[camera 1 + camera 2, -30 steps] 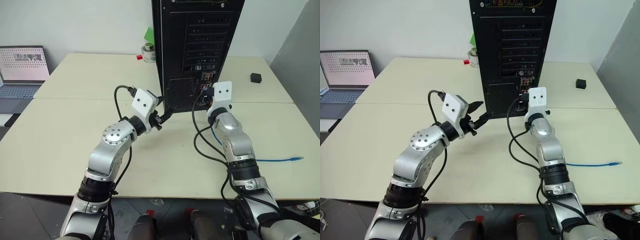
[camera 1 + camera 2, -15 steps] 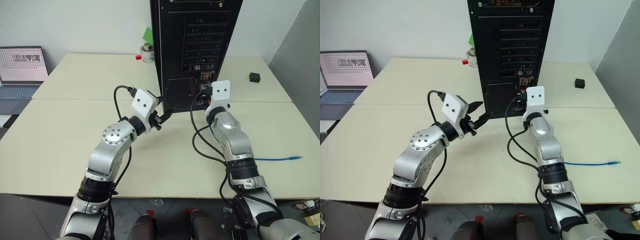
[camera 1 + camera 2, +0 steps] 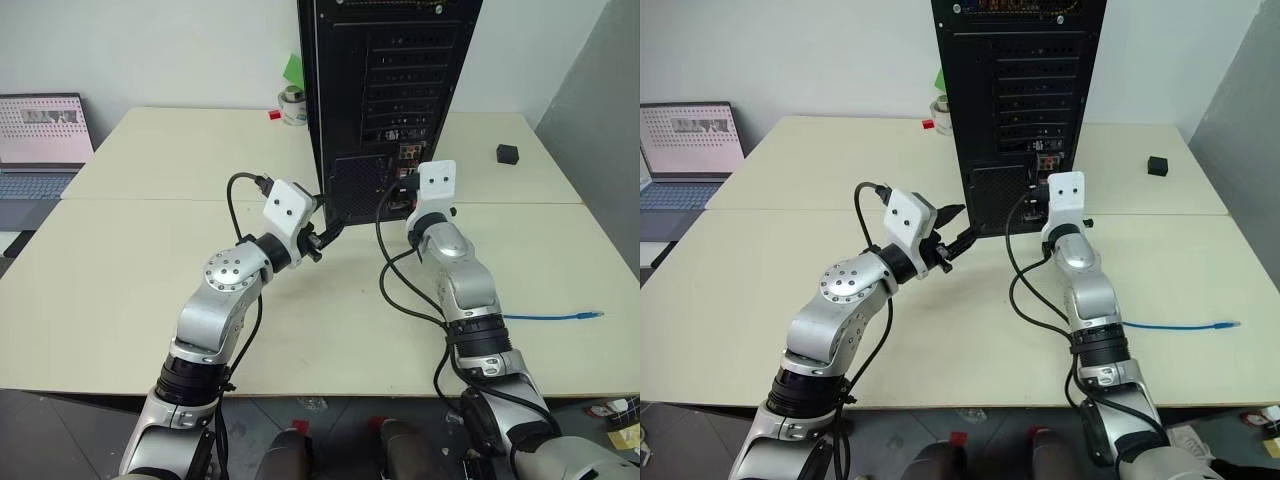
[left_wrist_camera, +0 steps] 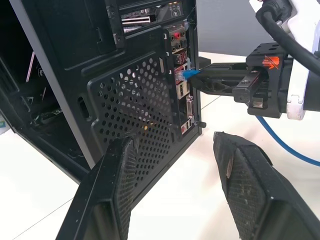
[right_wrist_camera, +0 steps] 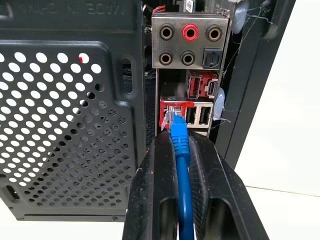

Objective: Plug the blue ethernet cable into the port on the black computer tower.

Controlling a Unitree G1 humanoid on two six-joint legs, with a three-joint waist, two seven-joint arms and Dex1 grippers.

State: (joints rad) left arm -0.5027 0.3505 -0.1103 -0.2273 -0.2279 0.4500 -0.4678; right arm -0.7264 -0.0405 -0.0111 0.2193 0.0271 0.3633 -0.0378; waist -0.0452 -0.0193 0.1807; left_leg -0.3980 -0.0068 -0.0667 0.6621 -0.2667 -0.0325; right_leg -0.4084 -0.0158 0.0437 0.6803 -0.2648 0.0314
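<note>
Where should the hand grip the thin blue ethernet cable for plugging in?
On the blue boot just behind the pale plug of the thin blue ethernet cable, coming straight toward the tower's connector strip, as the right hand does: the cord there runs in line with the port.

Both arms up and reaching fwd. Left arm bent at elbow, forearm rising to wrist, left gripper (image 3: 322, 236) aimed level and across toward the right one, fingers (image 4: 112, 195) spread apart w/ nothing between them. Right arm stretched nearly straight ahead, wrist approx level, right gripper (image 5: 178, 150) pinched tight, its two fingers (image 5: 152, 195) clamped on the blue ethernet cable (image 5: 182, 172) that runs up between the pads, plug sticking out just past the tips. Right gripper just ahead and to the side of left fingertips, close but apart.
</note>
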